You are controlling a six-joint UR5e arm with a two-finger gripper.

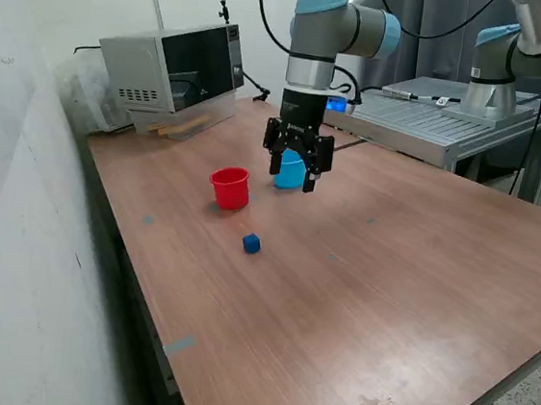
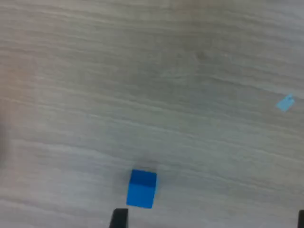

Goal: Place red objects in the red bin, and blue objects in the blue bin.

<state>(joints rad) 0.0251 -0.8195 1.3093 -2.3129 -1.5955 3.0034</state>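
One blue object, a small dark-blue cube (image 1: 252, 244), lies on the wooden table (image 1: 386, 302) toward the front of the red bin (image 1: 230, 188), a small red cup. The blue bin (image 1: 287, 178), a light-blue cup, stands just behind my gripper (image 1: 294, 171) and is partly hidden by it. My gripper hangs above the table, open and empty. In the wrist view the blue cube (image 2: 141, 188) lies near one dark fingertip (image 2: 118, 217), outside the gap of the gripper (image 2: 210, 219). The red objects are out of view.
A microwave (image 1: 173, 67) sits at the table's back corner on the exterior view's left. A second arm (image 1: 518, 54) stands on a metal bench (image 1: 453, 120) behind. A small blue tape mark (image 2: 285, 103) is on the wood.
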